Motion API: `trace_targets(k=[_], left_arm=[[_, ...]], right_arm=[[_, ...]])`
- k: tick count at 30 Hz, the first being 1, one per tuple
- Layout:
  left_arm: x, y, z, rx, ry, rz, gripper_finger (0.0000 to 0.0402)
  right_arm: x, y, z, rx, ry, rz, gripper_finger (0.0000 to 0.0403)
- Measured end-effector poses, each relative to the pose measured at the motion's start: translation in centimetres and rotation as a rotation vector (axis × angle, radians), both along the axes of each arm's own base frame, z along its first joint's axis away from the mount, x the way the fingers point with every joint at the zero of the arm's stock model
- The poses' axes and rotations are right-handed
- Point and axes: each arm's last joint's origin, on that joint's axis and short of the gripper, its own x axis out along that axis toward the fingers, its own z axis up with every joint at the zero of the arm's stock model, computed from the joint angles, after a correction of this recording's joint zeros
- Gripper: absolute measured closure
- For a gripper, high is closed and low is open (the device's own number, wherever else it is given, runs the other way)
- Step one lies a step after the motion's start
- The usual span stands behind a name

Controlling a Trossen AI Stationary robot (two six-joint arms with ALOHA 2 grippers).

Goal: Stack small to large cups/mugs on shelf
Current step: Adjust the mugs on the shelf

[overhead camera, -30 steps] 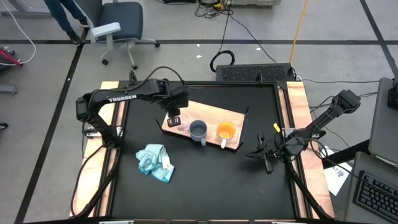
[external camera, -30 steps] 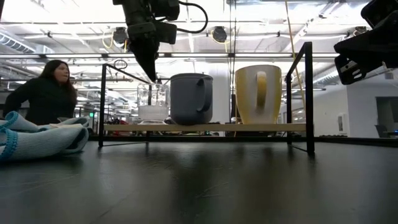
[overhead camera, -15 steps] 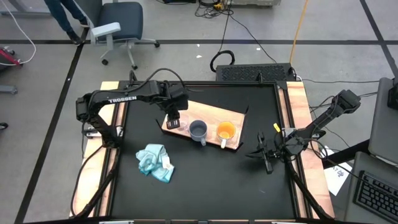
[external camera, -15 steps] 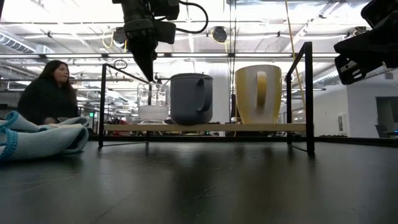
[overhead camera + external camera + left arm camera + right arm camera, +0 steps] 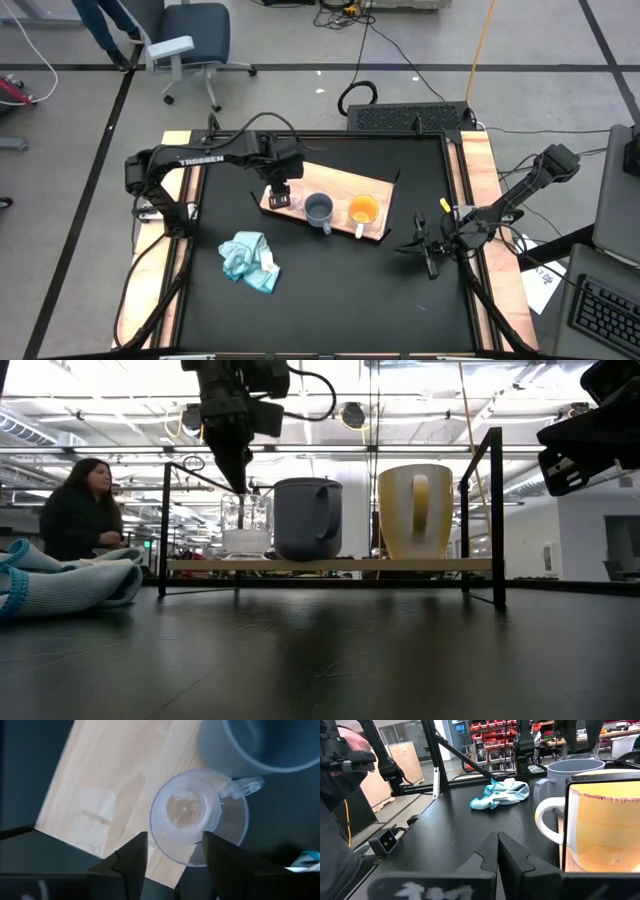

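Left pincer (image 5: 172,865) shifted slightly, now open above glass cup (image 5: 186,817) on shelf (image 5: 115,780). We judge cup light, fragile, slippery; grip rim walls. Right pincer (image 5: 497,851) parked, shut.

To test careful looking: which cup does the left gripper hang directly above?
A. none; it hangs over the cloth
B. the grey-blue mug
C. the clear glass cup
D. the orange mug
C: the left gripper is open, its fingers straddling the clear glass cup on the shelf.
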Motion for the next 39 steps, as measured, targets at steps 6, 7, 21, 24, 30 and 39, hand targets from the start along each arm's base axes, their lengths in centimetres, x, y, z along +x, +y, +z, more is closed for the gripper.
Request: trace_targets(k=[6, 7, 21, 24, 30, 39], left_arm=[[0.6, 0.2, -1.1, -0.008, 0.037, 0.002, 0.0204], [0.7, 0.2, -1.3, -0.009, 0.043, 0.001, 0.0204], [1.0, 1.0, -2.2, -0.003, 0.067, 0.006, 0.0204], [1.0, 1.0, -2.2, -0.002, 0.067, -0.001, 0.0206], [1.0, 1.0, -2.2, 0.002, 0.067, -0.014, 0.0249], [1.0, 1.0, -2.1, 0.003, 0.064, -0.016, 0.0326]], right_arm=[[0.0, 0.0, 0.0, 0.001, -0.001, 0.000, 0.0403], [0.0, 0.0, 0.0, 0.001, -0.001, 0.000, 0.0403], [0.0, 0.0, 0.0, 0.000, 0.000, 0.000, 0.0403], [0.0, 0.0, 0.0, 0.000, 0.000, 0.000, 0.0403], [0.0, 0.0, 0.0, 0.000, 0.000, 0.000, 0.0403], [0.0, 0.0, 0.0, 0.000, 0.000, 0.000, 0.0403]])
